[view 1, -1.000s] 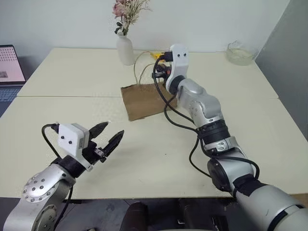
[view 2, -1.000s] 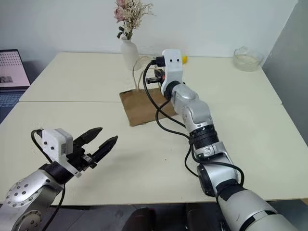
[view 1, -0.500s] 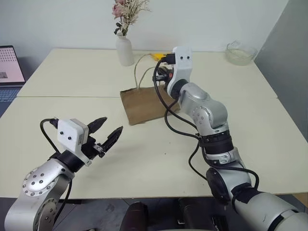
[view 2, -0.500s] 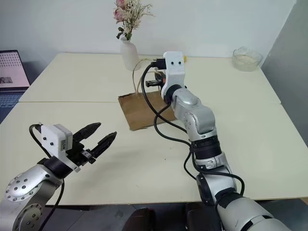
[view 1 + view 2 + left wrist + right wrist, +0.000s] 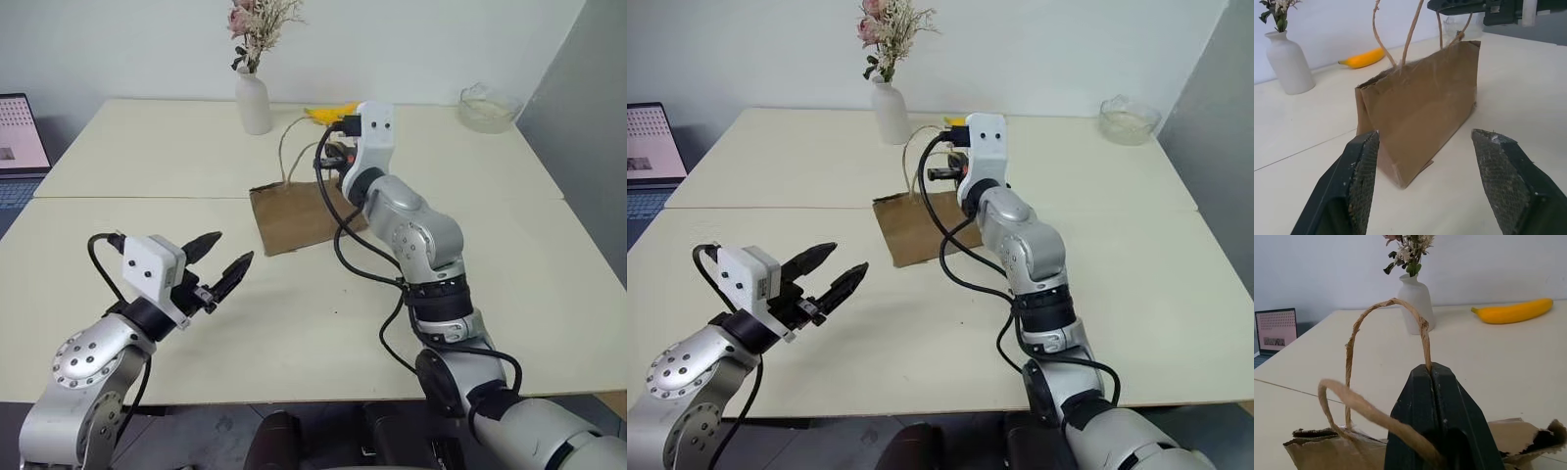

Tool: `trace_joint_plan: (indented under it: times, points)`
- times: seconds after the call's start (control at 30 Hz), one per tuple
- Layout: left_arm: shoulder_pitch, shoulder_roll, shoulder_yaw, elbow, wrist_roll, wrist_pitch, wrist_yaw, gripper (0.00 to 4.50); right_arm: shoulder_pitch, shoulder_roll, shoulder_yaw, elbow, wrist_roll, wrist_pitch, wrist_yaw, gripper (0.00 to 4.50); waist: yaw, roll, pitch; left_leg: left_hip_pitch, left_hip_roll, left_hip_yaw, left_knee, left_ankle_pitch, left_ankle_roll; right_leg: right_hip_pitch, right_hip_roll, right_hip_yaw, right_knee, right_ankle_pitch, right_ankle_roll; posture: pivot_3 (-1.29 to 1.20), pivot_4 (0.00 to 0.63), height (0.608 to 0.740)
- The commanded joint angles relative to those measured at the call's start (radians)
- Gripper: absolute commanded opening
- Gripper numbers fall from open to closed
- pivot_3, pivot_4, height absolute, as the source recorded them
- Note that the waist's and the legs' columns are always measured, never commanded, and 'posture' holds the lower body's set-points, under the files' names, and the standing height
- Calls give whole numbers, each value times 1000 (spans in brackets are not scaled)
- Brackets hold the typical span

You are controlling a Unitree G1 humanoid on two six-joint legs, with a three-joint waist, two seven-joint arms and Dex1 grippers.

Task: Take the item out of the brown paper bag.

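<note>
Brown paper bag under the right gripper, handle pinched

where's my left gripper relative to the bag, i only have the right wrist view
Observer: The left gripper hangs over the table, well short of the brown paper bag and apart from it.
Operator: open or shut
Observer: Open; in its wrist view the bag shows between its two fingers.
Operator: is the bag upright
Observer: Yes, it stands on its base, with the right gripper shut on one cord handle above it.
</note>
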Motion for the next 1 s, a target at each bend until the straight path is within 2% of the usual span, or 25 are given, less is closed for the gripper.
trace_joint_plan:
  times: [0.03,0.27,0.43,1.0]
  points:
    - [-13,16,9,-3,8,-19,-7,3131,-85,16,-39,35,13,-54,-1,18,0,0,0,0,0,0,0,0,0,0,0,0,0,0,0,0,150,740]
    - [-50,33,-4,21,14,-24,-20,3131,-262,58,-147,324,31,-205,-37,18,-3,0,0,0,0,0,0,0,0,0,0,0,-1,1,-2,0,150,740]
    - [-69,33,-13,31,21,-25,-28,3131,-308,52,-150,477,-12,-332,-55,18,-4,0,0,-1,0,0,-1,0,0,0,0,0,-2,2,-4,0,150,740]
    - [-79,24,-41,65,45,-60,-55,3131,-234,24,-90,463,-51,-293,-4,18,-6,0,0,-1,0,0,-1,0,0,0,0,0,-1,2,-4,0,150,740]
